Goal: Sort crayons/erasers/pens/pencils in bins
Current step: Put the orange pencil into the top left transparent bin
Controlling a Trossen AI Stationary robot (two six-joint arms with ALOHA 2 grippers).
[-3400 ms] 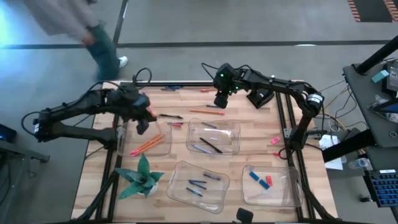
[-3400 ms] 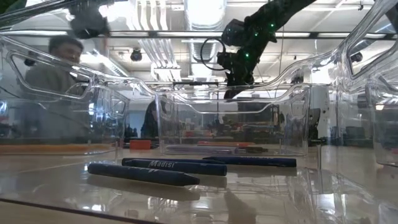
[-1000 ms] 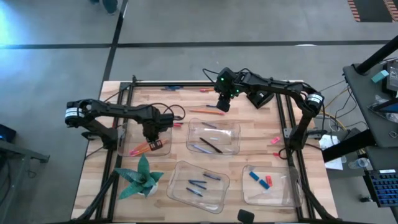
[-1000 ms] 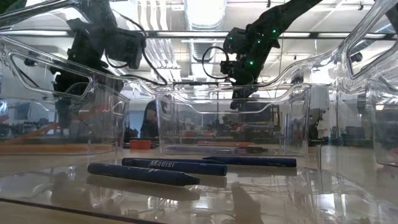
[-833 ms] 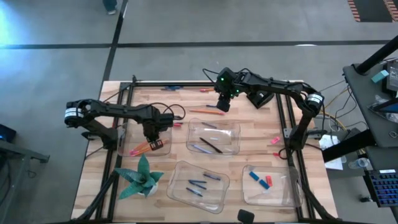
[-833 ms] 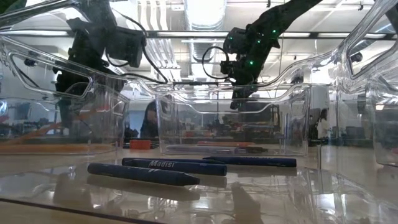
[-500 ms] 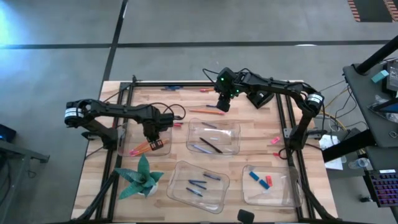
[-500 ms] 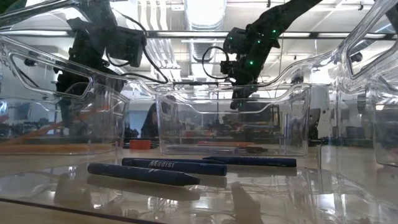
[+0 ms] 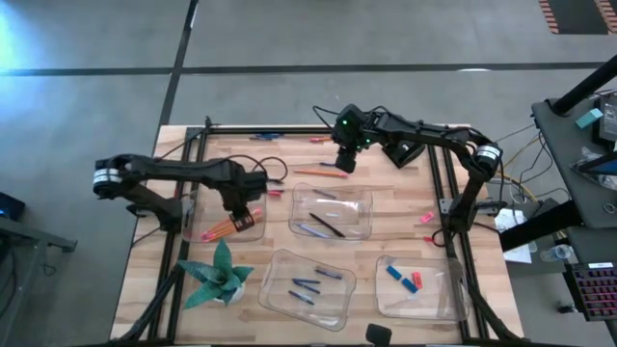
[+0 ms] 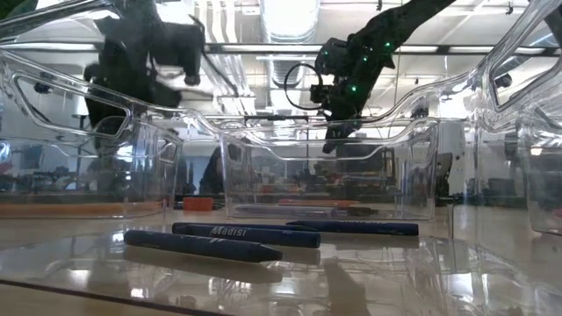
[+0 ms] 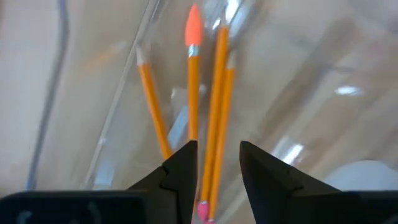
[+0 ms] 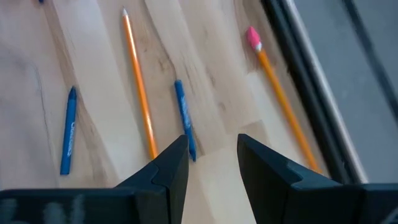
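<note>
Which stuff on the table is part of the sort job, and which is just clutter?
Part of the job:
- bins
- pencils in the left bin
- loose pencil and blue crayons on the wood
- erasers in the near right bin

Just lying about:
- green paper plant
- cables

Wooden table point(image 9: 395, 198) stands on grey concrete floor point(image 9: 289, 34). A dark floor line point(image 9: 289, 69) runs beyond the table. Ceiling beyond the table: white ducts point(image 10: 285, 17) and strip lights point(image 10: 255, 48). Dark workbench point(image 9: 578, 145) beside the table's right edge.
</note>
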